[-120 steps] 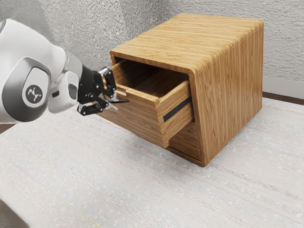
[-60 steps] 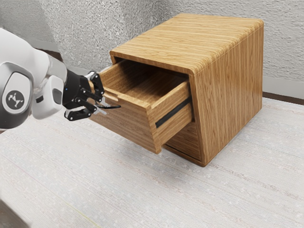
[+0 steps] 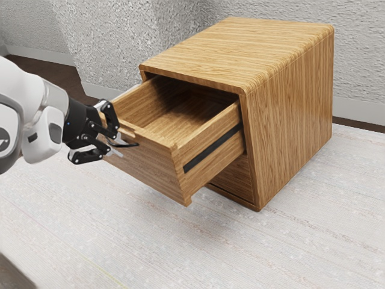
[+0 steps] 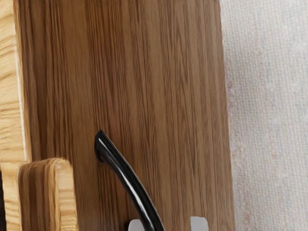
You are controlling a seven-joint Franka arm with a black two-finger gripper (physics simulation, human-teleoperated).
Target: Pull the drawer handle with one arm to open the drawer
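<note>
Wooden light-brown drawer (image 3: 150, 162) far out. Hooks thin curved black handle (image 4: 126, 183) between slightly spread black fingers (image 3: 112, 117). Looks almost done.

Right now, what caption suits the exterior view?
Gripper at the black handle, wooden drawer standing partway open from its cabinet.

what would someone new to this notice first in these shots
The eye goes first to the wooden drawer, which stands far out of the cabinet toward the exterior view's left, its inside bare. Next is the white arm at that view's left edge, with its black tool at the drawer's front. There it meets the curved black handle.
</note>
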